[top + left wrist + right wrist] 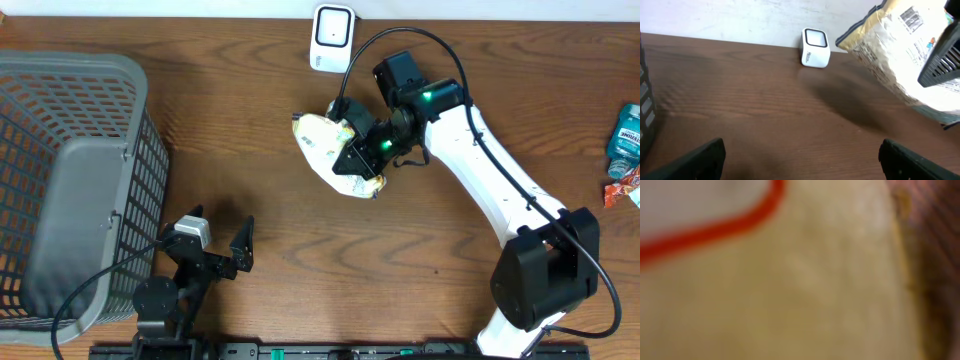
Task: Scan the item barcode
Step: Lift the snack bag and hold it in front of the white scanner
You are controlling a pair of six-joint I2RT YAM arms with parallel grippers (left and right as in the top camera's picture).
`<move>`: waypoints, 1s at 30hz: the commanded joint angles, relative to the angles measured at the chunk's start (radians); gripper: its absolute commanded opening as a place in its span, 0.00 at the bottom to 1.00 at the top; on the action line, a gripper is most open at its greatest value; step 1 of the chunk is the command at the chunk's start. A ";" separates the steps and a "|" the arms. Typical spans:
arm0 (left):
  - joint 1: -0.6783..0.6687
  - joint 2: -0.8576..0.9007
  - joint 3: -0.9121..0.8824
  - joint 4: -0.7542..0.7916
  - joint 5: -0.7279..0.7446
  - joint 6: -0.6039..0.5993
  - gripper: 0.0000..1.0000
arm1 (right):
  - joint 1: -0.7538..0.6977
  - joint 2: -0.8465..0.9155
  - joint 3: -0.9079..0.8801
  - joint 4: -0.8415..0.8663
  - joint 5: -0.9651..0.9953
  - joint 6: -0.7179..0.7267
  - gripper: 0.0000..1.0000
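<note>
Filling our right wrist view, the bag (800, 280) seems light, soft and crinkly. Our right gripper (350, 155) clamps its middle, while our left gripper (218, 237) gapes empty.

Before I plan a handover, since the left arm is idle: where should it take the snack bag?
By its free left edge, coming from the left: the bag hangs tilted in the right gripper, shut across its right half, leaving that edge clear. The left gripper is open.
</note>
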 commanded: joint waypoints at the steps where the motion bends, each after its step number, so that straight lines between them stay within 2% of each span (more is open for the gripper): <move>1: 0.003 -0.003 -0.019 -0.023 0.002 -0.005 0.98 | -0.004 -0.040 0.023 0.016 0.013 0.050 0.01; 6: 0.003 -0.003 -0.019 -0.023 0.002 -0.006 0.98 | 0.003 -0.045 0.029 0.019 0.123 0.086 0.01; 19: 0.003 -0.003 -0.019 -0.023 0.003 -0.005 0.98 | 0.005 -0.045 0.029 0.020 0.125 0.088 0.01; 21: 0.003 -0.003 -0.019 -0.023 0.002 -0.005 0.98 | 0.005 -0.050 0.029 0.032 0.176 0.089 0.01; 23: 0.003 -0.003 -0.019 -0.023 0.002 -0.005 0.98 | 0.005 -0.057 0.029 0.058 0.297 0.091 0.01; 28: 0.003 -0.003 -0.019 -0.023 0.002 -0.005 0.98 | 0.011 -0.061 0.029 0.166 0.811 0.114 0.01; 30: 0.003 -0.003 -0.019 -0.023 0.002 -0.005 0.98 | 0.012 -0.060 0.029 0.207 0.948 0.093 0.01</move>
